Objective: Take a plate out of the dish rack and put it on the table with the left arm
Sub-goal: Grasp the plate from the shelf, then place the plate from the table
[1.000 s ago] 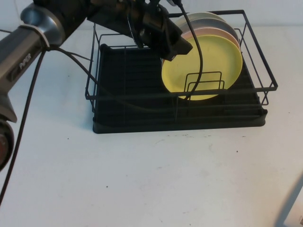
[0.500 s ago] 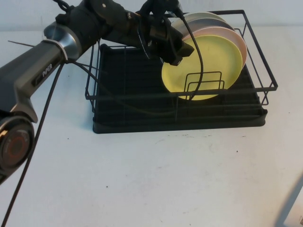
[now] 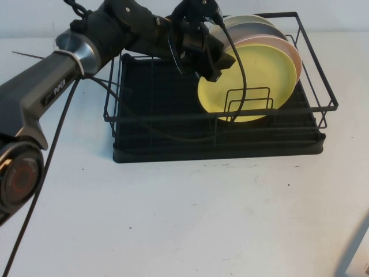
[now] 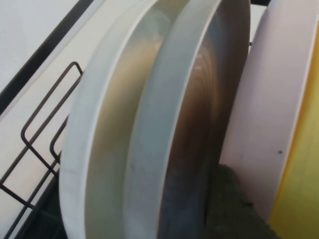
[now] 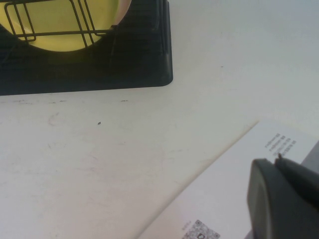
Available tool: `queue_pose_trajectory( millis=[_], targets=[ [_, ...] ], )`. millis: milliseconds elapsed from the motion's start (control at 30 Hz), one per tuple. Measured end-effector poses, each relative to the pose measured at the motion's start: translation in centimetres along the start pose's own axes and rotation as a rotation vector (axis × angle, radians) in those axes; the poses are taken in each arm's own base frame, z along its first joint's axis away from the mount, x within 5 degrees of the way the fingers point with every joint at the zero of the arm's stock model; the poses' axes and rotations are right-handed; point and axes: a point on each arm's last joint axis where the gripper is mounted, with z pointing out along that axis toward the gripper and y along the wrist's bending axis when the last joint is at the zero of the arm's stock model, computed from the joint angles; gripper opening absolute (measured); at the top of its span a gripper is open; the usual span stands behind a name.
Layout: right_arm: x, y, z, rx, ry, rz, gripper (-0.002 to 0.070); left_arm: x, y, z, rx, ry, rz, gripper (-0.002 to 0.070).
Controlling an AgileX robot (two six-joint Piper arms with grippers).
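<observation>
High view | left hand (image 3: pixel 222 63) still at yellow plate (image 3: pixel 256 81) top rim; grip unclear | right hand (image 5: pixel 279 199) parked; unclear

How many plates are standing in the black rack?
4, all upright at the dish rack's right end: yellow plate in front, pink plate behind it, then grey plate, and pale green plate at the back.

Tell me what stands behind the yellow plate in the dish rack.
Behind the yellow plate in the dish rack stand a pink plate, then a grey plate and a pale plate. The left gripper covers their left edges.
</observation>
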Motion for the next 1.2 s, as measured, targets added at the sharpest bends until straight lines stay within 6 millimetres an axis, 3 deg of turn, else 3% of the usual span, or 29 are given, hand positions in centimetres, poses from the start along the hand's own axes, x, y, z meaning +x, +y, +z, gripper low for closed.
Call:
queue_pose_trajectory(
  millis=[267, 667, 833, 1000, 1200],
  targets=[
    [0.0, 0.0, 0.0, 0.0, 0.0, 0.0, -0.0018, -0.3, 0.4, -0.8, -0.04, 0.036, 0.071, 0.0063],
    [0.0, 0.0, 0.0, 0.0, 0.0, 0.0, -0.0018, -2.8, 0.8, -4.0, -0.112, 0.043, 0.12, 0.0044],
    [0.0, 0.0, 0.0, 0.0, 0.0, 0.0, -0.0018, -5.4, 0.8, -7.7, -0.177, 0.043, 0.12, 0.0039],
    [0.0, 0.0, 0.0, 0.0, 0.0, 0.0, -0.0018, -8.2, -0.2, -13.2, -0.219, 0.087, 0.06, 0.0031],
    [0.0, 0.0, 0.0, 0.0, 0.0, 0.0, -0.0018, -8.3, -1.3, -18.2, -0.149, 0.183, -0.147, 0.0031]
  ],
)
